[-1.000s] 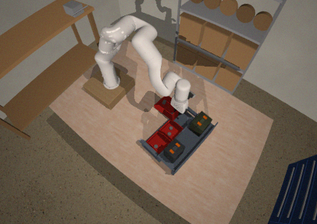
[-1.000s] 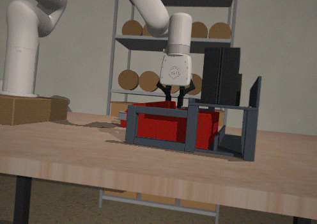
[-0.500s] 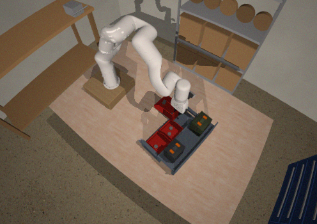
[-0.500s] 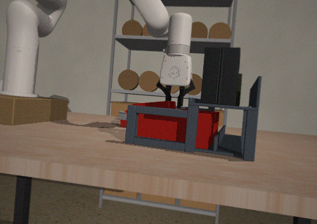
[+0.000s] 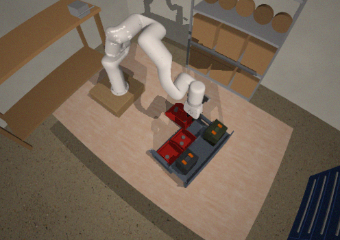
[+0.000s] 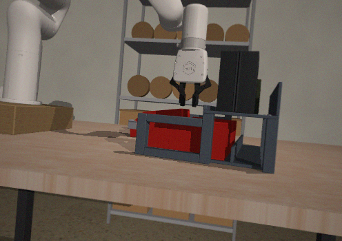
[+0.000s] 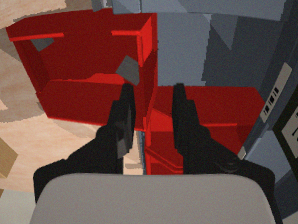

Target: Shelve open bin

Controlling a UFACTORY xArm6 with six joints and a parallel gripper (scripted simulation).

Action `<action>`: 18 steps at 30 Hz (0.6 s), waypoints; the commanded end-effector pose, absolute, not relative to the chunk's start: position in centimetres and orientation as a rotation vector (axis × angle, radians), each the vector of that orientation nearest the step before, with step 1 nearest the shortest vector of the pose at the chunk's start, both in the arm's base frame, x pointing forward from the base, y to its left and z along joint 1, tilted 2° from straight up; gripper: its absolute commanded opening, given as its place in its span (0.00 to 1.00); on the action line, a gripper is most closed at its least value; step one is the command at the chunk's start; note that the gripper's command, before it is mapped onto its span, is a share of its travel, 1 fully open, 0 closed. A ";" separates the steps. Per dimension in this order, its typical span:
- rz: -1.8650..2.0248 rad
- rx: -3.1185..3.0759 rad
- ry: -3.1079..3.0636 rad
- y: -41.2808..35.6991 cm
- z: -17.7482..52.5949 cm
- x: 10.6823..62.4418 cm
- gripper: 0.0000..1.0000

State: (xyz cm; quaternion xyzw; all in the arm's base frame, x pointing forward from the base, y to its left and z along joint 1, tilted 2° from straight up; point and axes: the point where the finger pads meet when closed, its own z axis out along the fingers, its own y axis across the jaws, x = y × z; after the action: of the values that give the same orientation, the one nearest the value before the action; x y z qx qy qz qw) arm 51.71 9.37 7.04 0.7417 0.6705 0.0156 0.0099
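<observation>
The red open bin (image 5: 177, 114) stands on the table against the grey shelf unit (image 5: 193, 149), at its far end. It also shows in the wrist view (image 7: 87, 63) with grey parts inside. My gripper (image 6: 189, 103) hangs just above the bin's side wall, fingers pointing down and apart, one on each side of the wall's line (image 7: 150, 106), with nothing between them. Two red bins (image 5: 175, 145) stand in the shelf's row. The free place (image 5: 199, 127) is the grey floor beside them; it is hidden behind them in the exterior view (image 6: 248, 153).
Two dark bins (image 5: 215, 132) (image 5: 186, 162) with orange parts sit on the shelf's upper board. The board and a dark block (image 6: 239, 81) rise right of my gripper. The arm's base stands on a box (image 5: 114, 96). A tall rack (image 5: 240, 36) stands behind the table.
</observation>
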 end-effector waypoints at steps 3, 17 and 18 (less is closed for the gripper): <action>0.054 2.314 2.092 9.4 7.3 51.8 0.33; 0.054 2.314 2.092 9.4 11.7 51.7 0.33; 0.054 2.314 2.092 9.4 11.7 51.7 0.33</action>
State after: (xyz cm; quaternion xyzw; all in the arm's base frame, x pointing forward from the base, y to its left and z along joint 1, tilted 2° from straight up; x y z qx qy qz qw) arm 51.53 9.34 11.43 0.7417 0.6705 0.0152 0.0097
